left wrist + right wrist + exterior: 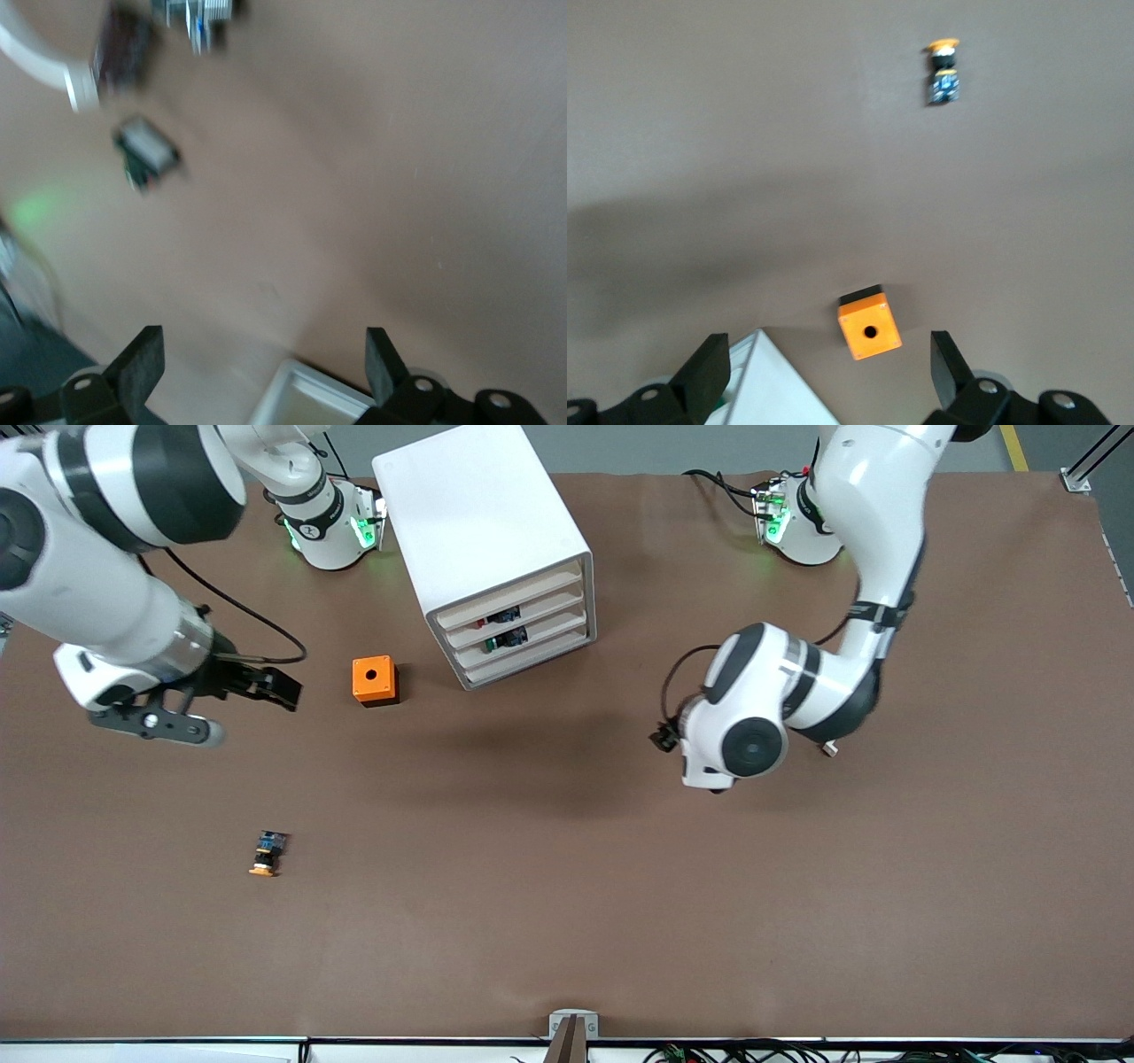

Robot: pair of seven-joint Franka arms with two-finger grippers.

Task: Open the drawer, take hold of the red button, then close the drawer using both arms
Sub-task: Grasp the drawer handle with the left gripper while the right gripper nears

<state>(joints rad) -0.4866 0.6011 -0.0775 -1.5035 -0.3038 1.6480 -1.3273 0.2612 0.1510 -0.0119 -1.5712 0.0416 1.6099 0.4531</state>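
Lowest in the front view, in the lower part of the frame toward the right arm's end of the brown table (620, 921), a small button with an orange-yellow cap (266, 856) lies on its side. Its blue rear block points up the frame. The right wrist view shows it too (943, 73), alone on bare tabletop.

Higher, about mid-frame, the left gripper (261, 365) hangs over bare table toward the left arm's end. In the front view the bulky white wrist hides it. The left wrist view shows its two black fingers (142, 359) spread wide with nothing between them.

At about the same height, at the frame's edge on the right arm's side, the right gripper (285, 689) hovers over the table just beside the orange cube (375, 680). Its fingers (707, 365) are also spread wide and empty. The cube (869, 328), with a round hole in its top face, sits on the table between that gripper and the cabinet.

In the upper middle of the frame stands the big white cabinet (483, 522), with all four slat-fronted drawers pushed in. The drawer (549, 607) second from the top holds the button (496, 617). It shows only as a speck of red and blue in the gap above that drawer's front. A similar small part shows in the gap just below it.
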